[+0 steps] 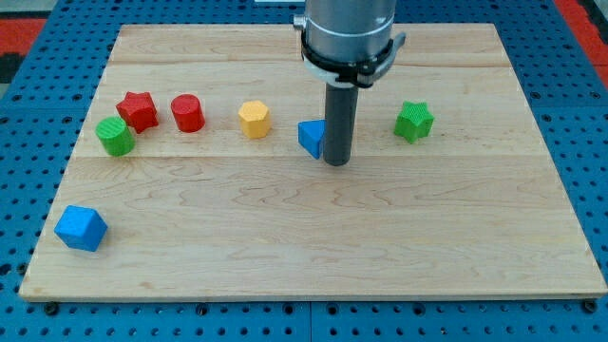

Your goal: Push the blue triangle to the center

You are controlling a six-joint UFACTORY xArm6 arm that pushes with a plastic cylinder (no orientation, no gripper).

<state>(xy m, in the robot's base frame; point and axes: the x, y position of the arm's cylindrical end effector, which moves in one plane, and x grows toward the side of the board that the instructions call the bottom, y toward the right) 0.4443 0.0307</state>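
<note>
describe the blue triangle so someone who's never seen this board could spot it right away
On the wooden board, follow the row of blocks across the upper half to the dark rod. The blue triangle sits against the left side of my tip. It is the only blue block in that row; the blue cube lies alone at bottom left.

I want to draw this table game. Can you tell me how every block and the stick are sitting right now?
blue triangle: flat on the board, against my tip's left side in the view.
my tip: down on the board.
yellow block: alone.
red cylinder: upright, alone.
red star: close to the green cylinder.
green cylinder: beside the red star.
green star: alone, right of my tip.
blue cube: alone, bottom left corner.
</note>
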